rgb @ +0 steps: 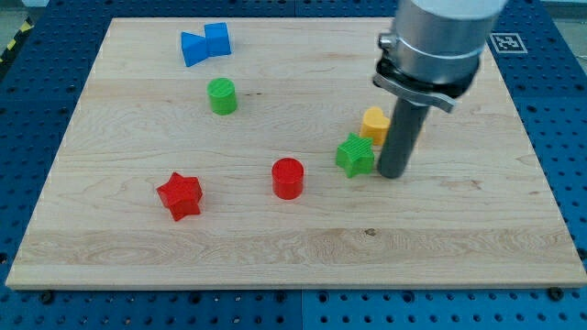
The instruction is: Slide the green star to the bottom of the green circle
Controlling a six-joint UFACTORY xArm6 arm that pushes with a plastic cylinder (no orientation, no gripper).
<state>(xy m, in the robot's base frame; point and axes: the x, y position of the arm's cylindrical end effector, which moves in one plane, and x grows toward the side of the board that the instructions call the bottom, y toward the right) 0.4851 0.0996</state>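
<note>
Green star (pixel 354 155) is seen lying flat on the wooden tabletop (pixel 275 247), somewhat towards the view's right of the board's middle and about midway between its top and bottom edges. Just beside it on the view's right the dark rod is planted, and my tip (pixel 392 175) is set on the wood close against the star's right-hand points; whether the two actually touch cannot be told. No fingers are carried by this arm, so nothing is gripped: the rod simply ends in a plain blunt end. Above the rod the grey cylindrical body of the arm (pixel 442 41) is seen, reaching down from the view's top near the board's top right corner.

Partly hidden behind the rod, just above and to the view's right of the star, a yellow block (pixel 373 121) is found; its shape cannot be made out fully. To the view's left of the star, near it but apart, a red cylinder (pixel 288 178) is stood upright. Further left, towards the bottom left corner, a red star (pixel 180 195) is laid.

The green circle (pixel 221 95), a short upright cylinder, is placed well apart from the green star, in the upper left part of the board. Above it, near the top edge, two blue blocks (pixel 205 44) are set touching one another, their shapes angular
</note>
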